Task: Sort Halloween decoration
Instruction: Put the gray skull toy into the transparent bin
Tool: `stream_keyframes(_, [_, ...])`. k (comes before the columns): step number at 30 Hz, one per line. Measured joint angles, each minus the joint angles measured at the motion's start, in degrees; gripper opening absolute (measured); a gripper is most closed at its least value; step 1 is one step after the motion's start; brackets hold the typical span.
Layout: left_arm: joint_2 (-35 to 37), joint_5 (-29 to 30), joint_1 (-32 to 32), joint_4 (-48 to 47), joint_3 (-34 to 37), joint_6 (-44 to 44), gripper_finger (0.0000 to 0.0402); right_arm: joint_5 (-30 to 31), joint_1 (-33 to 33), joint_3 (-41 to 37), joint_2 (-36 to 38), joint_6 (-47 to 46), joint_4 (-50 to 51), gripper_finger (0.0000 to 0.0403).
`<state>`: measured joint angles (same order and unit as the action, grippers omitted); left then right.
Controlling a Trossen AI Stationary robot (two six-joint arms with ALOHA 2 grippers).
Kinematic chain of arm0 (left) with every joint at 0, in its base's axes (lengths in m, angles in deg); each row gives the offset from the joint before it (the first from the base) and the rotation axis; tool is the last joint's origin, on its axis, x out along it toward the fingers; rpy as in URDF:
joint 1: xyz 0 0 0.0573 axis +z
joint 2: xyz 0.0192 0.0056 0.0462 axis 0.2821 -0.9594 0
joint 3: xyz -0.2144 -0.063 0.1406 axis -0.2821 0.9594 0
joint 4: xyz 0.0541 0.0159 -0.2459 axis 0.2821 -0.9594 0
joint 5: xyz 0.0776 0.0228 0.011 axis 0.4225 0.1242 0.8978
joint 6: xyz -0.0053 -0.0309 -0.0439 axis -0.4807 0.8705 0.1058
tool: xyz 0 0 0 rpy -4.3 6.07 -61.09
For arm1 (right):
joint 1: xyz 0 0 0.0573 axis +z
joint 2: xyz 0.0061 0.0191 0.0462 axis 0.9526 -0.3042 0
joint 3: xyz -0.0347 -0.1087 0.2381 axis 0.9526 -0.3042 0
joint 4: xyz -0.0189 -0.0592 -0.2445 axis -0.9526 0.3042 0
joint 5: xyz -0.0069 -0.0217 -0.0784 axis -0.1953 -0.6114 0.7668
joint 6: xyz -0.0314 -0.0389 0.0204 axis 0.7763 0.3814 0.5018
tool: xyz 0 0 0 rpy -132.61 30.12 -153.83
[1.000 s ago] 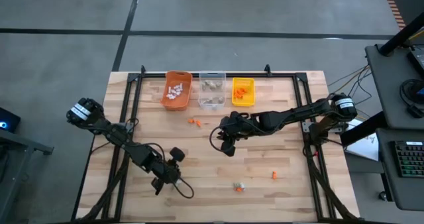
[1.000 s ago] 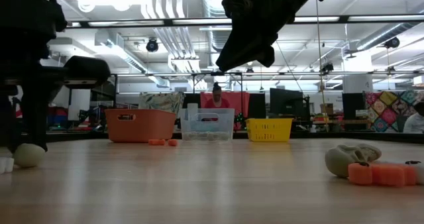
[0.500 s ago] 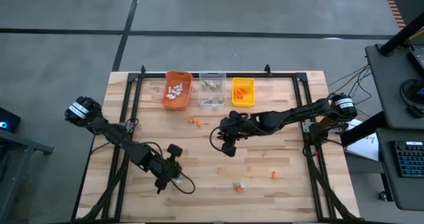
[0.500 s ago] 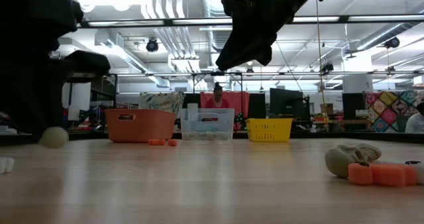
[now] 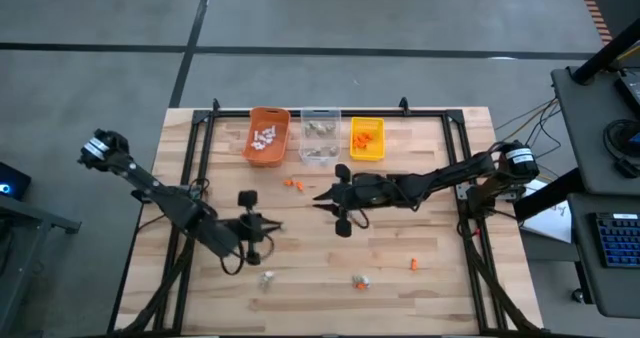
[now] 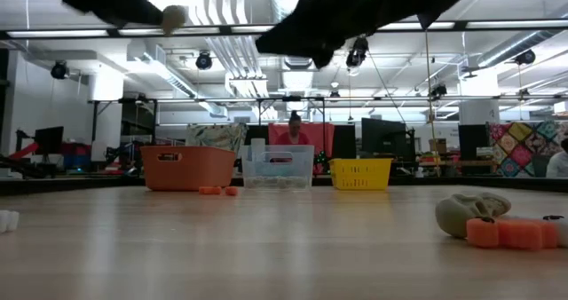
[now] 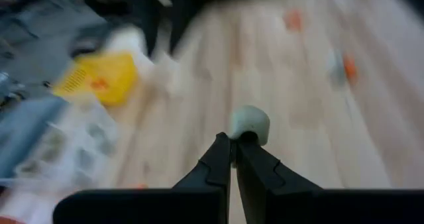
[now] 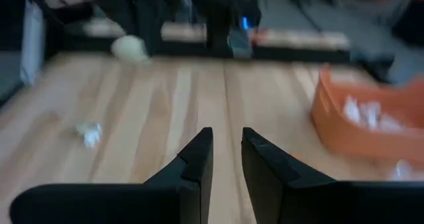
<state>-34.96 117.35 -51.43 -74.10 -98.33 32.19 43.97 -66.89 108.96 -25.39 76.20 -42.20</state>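
The left hand (image 7: 233,144) is raised above the counter (image 5: 300,248), pinching a pale round trinket (image 7: 250,124) over the left-centre. The right hand (image 5: 322,195), empty and slightly parted, hovers mid-counter.

A pale grey-tan round trinket (image 7: 250,124) sits between black fingers. Far across the light striped wooden table (image 5: 420,238) stand an orange plastic bin (image 5: 268,135), a clear plastic bin (image 5: 320,136) and a yellow plastic bin (image 5: 367,138).
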Motion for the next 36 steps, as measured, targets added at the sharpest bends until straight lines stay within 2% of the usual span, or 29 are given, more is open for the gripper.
stream_keyframes(4, [3.7, 4.6, 0.0, 7.4, 0.0, -1.9, 0.0001, -5.1, 0.0, -3.1, 0.0, 4.4, -11.2, 0.0068])
stream_keyframes(9, [3.0, 4.9, 0.1, 17.7, 0.9, -7.9, 0.0001, -7.4, 0.6, -4.7, 0.0, 8.6, -18.3, 0.0068])
stream_keyframes(14, [-1.4, 4.9, 0.1, 32.6, 5.0, -9.6, 0.0000, -11.7, 1.5, -4.7, 0.0, 13.7, -19.4, 0.0068])
stream_keyframes(20, [-5.9, 4.9, 0.3, 48.9, 8.6, -14.1, 0.0000, -12.5, 1.9, -3.0, 0.0, 13.8, -19.6, 0.0085])
stream_keyframes(25, [-8.3, 5.0, 0.5, 52.9, 9.1, -15.2, 0.0000, -12.9, 1.9, -2.0, 0.0, 12.0, -19.6, 0.0132])
stream_keyframes(30, [-10.2, 8.5, 1.0, 53.8, 8.6, -15.2, 0.0000, -13.4, 2.0, -1.8, 0.0, 11.6, -19.6, 0.0182])
stream_keyframes(36, [-12.3, 10.8, 2.4, 59.4, 8.6, -15.8, 0.0000, -12.9, 2.1, -1.7, -0.2, 11.2, -19.6, 0.0211])
